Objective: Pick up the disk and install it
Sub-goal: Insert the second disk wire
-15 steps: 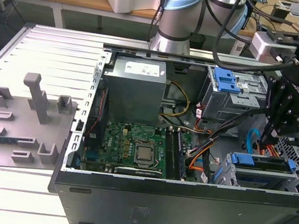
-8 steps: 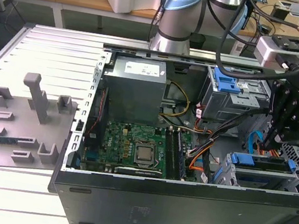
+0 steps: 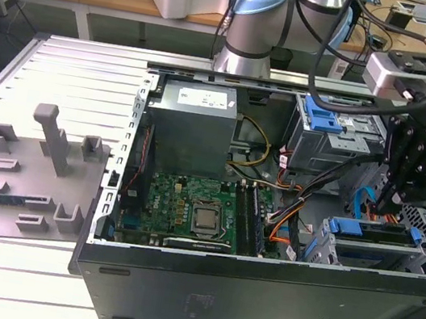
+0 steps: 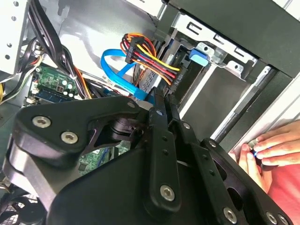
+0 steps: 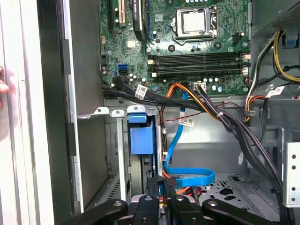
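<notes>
Now the disk point(image 3: 372, 233) is sitting in its bay, so installation is looking nearly done. The hand point(image 3: 399, 203) is hovering just above, at its 12 o'clock, fingers point(image 5: 165, 187) closed on a cable.

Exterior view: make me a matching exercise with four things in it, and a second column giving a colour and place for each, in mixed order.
Things:
1. power supply box
2. motherboard
3. plastic fixture
4. pincer

Colour and place:
A. black, over the end of the case at the exterior view's right
B. green, flat on the case floor
C. grey, on the table outside the case
D. grey with a white sticker, inside the case at its far wall

Pairs: 1-D, 2-B, 3-C, 4-A
</notes>
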`<state>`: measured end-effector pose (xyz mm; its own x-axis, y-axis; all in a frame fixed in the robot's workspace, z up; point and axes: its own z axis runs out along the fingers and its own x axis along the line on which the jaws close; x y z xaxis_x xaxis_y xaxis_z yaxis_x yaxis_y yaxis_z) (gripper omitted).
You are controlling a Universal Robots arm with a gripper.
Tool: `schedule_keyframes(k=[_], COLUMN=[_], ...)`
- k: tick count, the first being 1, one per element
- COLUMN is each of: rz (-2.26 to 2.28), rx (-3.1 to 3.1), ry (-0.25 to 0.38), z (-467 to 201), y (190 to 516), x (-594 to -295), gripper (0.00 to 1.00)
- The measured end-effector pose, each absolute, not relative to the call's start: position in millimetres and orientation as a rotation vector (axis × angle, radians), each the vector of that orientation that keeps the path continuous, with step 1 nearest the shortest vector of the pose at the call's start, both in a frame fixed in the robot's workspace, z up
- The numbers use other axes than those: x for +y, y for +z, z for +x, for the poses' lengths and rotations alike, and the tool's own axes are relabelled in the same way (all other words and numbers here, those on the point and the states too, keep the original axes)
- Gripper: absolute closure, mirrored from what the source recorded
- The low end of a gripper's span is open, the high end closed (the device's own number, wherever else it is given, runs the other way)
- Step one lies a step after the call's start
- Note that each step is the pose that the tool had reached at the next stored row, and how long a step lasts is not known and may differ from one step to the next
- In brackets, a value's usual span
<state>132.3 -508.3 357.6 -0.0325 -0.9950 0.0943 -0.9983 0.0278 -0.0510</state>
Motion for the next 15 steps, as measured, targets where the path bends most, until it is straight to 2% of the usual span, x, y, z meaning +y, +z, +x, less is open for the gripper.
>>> schedule_keyframes(k=[15], rz=[2.163], rx=[-2.230], ry=[0.157], z=[133.5], y=[354.3], x=[-515.9], gripper=[0.84])
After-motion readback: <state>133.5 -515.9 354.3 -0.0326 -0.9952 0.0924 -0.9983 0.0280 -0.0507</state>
